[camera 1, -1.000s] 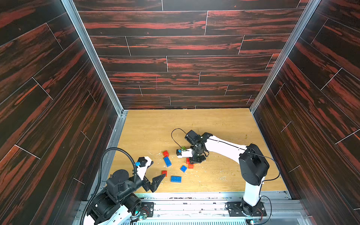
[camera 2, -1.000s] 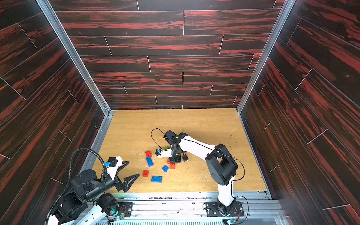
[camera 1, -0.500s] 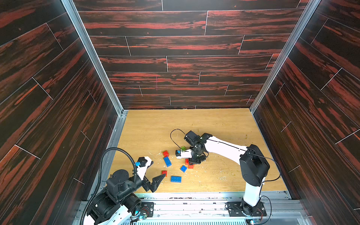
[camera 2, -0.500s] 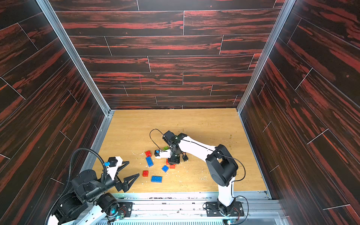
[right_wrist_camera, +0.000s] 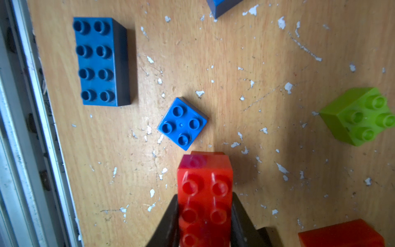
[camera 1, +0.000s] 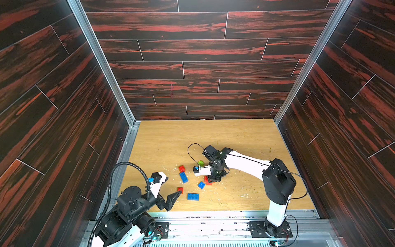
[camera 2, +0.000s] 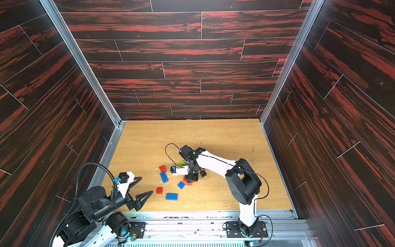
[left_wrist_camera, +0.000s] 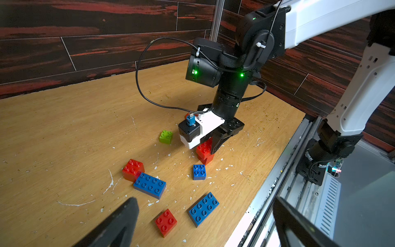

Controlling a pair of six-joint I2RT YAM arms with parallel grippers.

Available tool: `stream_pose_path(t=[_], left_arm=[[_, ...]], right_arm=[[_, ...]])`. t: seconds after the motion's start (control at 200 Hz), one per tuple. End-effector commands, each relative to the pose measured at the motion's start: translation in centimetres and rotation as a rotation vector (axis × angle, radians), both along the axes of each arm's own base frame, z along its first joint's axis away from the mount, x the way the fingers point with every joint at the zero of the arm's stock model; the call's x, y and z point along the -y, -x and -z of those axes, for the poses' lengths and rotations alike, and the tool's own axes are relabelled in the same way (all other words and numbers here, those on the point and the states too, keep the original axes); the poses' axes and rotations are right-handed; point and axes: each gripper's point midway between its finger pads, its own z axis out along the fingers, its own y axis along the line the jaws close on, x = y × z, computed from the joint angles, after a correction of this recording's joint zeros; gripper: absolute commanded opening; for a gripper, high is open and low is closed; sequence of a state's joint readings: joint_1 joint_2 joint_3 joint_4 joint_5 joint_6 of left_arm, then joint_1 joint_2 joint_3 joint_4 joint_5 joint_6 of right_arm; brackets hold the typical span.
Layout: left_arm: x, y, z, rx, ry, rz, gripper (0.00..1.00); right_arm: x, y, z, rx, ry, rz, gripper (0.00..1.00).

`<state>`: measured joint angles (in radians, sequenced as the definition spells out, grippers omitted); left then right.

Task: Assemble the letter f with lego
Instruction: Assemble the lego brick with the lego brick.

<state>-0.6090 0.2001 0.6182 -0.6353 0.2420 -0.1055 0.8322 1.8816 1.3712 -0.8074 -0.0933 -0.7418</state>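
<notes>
As the right gripper (right_wrist_camera: pixel 204 216) pinches an oblong red plastic brick (right_wrist_camera: pixel 204 181), a square blue plastic brick (camera 1: pixel 201 185) crowds its eight o'clock; the left gripper (camera 2: pixel 146 184) gapes wide.

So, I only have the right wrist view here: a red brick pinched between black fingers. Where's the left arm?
Observer: The left gripper hangs open near the front rail, holding nothing.
Operator: Any bricks near it?
Observer: A small red brick lies on the table just ahead of it.
Operator: Is my brick resting on anything?
Observer: In the left wrist view the held red brick appears to sit on a lower red brick on the table.
</notes>
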Motion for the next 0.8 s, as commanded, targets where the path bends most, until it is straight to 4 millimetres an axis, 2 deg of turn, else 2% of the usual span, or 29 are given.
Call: stream_pose_path(t=[0.0,0.301,0.792], left_arm=[[0.1,-0.1,0.4,-0.008,-0.003,-0.001,1.0],[0.1,-0.1,0.4,-0.009,-0.002,0.0,1.0],[0.1,-0.1,0.4,-0.009,-0.001,0.0,1.0]], right_arm=[[0.2,0.7,0.8,-0.017,0.006,-0.007,0.23],[1.1,0.2,2.3,-0.013,0.064,0.015,0.23],[0.5,-0.4,1.4,0.012,0.034,0.025,0.22]])
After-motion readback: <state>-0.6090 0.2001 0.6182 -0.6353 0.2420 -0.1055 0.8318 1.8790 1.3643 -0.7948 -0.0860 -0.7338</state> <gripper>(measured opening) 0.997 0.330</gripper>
